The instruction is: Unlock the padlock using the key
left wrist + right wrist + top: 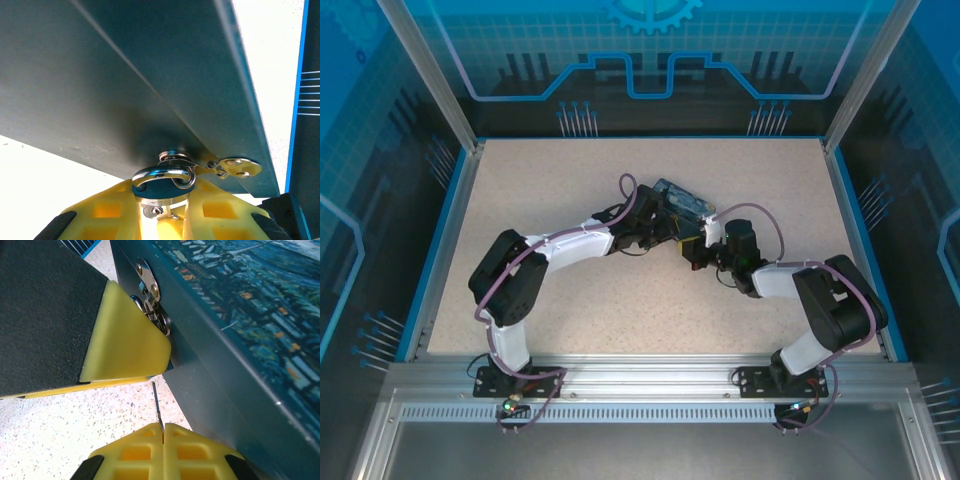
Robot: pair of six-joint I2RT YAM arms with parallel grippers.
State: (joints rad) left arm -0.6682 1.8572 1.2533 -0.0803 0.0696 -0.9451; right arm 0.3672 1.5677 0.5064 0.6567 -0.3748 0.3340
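1. One shove too many and the painted box (682,197) skids across the table (520,180). Both my claws lean in at its front wall, and I see nothing pinning it down.
2. Left claw (160,217) is pinching the padlock (159,184), a yellow finger on either side of its dark body. The silver shackle is hooked at the box's front wall, right beside the hasp (235,167). If that hold twists, the keyhole swings off line, and from here I can't see the keyhole at all.
3. Right claw (163,447) is pressed together on the key (156,402). Just a thin blade pokes out of my fingertips, its tip close under the left claw's yellow finger and just beside the box wall. It isn't in the lock yet. A sliver like that could pivot in my pads, or jam against that yellow finger rather than finding the slot. Push then, and I'd likely bend it or lose it.
4. Head count, big to small: one box, two claws, one hasp, one padlock, one key.
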